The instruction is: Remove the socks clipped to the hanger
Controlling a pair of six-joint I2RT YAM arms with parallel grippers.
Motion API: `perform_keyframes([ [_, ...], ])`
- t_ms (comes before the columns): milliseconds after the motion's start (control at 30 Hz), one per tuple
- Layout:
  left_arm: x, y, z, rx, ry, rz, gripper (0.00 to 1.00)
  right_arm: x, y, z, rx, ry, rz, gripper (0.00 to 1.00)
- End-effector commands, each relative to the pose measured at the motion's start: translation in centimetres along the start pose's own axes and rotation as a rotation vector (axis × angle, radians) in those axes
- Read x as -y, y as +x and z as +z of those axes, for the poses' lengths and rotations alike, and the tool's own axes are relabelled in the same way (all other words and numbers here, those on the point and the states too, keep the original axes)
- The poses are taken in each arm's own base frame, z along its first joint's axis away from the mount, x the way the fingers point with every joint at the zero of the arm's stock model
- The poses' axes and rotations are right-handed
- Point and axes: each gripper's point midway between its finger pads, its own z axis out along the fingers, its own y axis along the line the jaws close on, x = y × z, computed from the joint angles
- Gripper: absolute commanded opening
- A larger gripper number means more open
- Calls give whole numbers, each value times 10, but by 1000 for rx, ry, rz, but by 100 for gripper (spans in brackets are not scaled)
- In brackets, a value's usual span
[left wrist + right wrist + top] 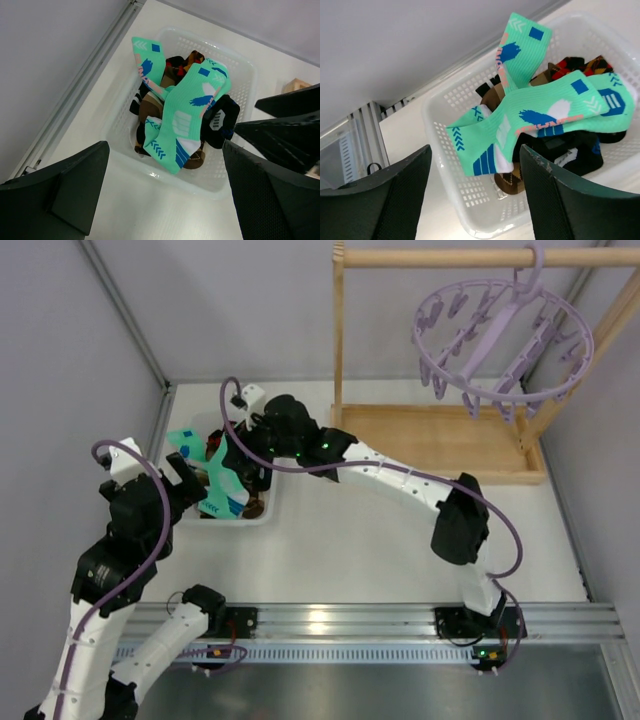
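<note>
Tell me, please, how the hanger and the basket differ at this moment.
The hanger is a lilac ring; the basket is white and rectangular. The hanger hangs tilted from the wooden rail; the basket sits flat on the table. The hanger's clips hold nothing; the basket holds a pile of socks. Both look like openwork plastic.

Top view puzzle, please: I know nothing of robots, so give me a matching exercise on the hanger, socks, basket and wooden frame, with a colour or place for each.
1 hanger
2 socks
3 basket
4 frame

A white, left side
B wooden, back right
C lilac, hung up, nothing clipped
D piled together, turquoise on top

Pairs: 1-C, 2-D, 3-A, 4-B
</note>
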Motion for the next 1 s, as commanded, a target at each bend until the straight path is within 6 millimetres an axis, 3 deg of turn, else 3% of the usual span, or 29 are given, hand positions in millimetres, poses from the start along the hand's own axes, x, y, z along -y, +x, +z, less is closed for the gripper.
perform_keyframes([
  [0, 9, 0, -3, -17, 63, 30, 98, 1, -29, -36, 96, 15, -36, 70],
  [33, 12, 2, -2, -29, 78, 41, 98, -4, -44, -56, 135, 19, -45, 73],
  [67, 15, 4, -2, -37, 91, 49, 98, -3, -46, -66, 149, 31, -42, 79],
  [167, 36, 10, -2, -66, 198, 81, 98, 15, -44, -112, 211, 132, -32, 94],
  [200, 42, 14, -1, -79, 233, 96, 98, 26, -39, -137, 231, 212, -30, 99],
  [267, 62, 20, -2, -103, 335, 103, 98, 38, -31, -163, 240, 293, -34, 99],
  [300, 69, 27, -1, -123, 368, 115, 98, 42, -22, -188, 248, 335, -33, 99],
  [367, 87, 37, -1, -162, 453, 132, 98, 64, -8, -218, 247, 481, -24, 100],
  [500, 105, 44, 10, -157, 505, 121, 98, 103, 29, -305, 278, 783, 10, 99],
  [633, 104, 55, 23, -140, 486, 136, 98, 123, 68, -363, 237, 972, 21, 99],
  [667, 101, 62, 28, -147, 465, 142, 98, 128, 86, -373, 187, 1013, 22, 99],
  [700, 96, 63, 31, -140, 435, 143, 98, 129, 87, -391, 212, 1051, 36, 99],
  [800, 81, 69, 39, -133, 360, 151, 98, 130, 105, -418, 200, 1097, 68, 99],
  [967, 70, 72, 30, -83, 373, 129, 98, 129, 119, -450, 236, 1118, 101, 99],
])
